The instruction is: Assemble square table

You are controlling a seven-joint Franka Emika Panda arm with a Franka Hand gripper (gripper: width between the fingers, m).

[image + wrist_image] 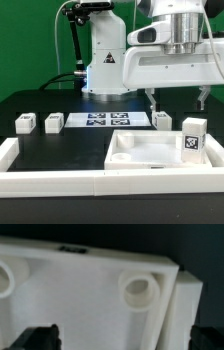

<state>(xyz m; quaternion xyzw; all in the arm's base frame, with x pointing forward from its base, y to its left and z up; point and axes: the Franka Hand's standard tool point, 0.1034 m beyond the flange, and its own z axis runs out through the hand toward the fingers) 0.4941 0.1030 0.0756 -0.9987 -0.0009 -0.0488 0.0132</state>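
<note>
The robot's two-finger gripper (177,104) hangs with its dark fingers (151,101) spread fully apart, gripping nothing and touching nothing. Beneath it, at about five o'clock from the exterior view's centre, lies the large white square plastic tabletop (150,151), tray-like with a raised rim. The wrist view shows a round socket (140,288) in its face. A small white tagged leg block (193,135) stands at the tabletop's four o'clock corner; two more leg blocks (25,123) sit well apart at nine o'clock.
</note>
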